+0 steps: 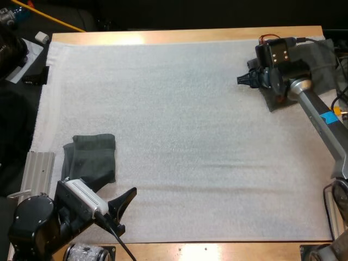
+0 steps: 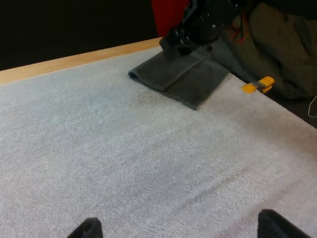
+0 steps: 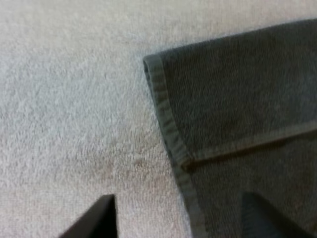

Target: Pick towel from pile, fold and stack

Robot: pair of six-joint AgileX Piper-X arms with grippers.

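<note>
High view: right claw (image 1: 242,80) wide over corner of towel (image 1: 273,102), two o'clock, likely to grab.
Left claw (image 1: 125,209) wide, empty, at seven.

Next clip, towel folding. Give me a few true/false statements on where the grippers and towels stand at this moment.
1. The left gripper grips a towel. False: it is open over the mat, with the near towel lying beside it.
2. The right gripper is open. True.
3. The right gripper is at a corner of the folded towel. True.
4. The near towel lies on bare wood. False: it lies on the mat.
5. The two grippers are close together. False: they are at opposite corners of the mat.
</note>
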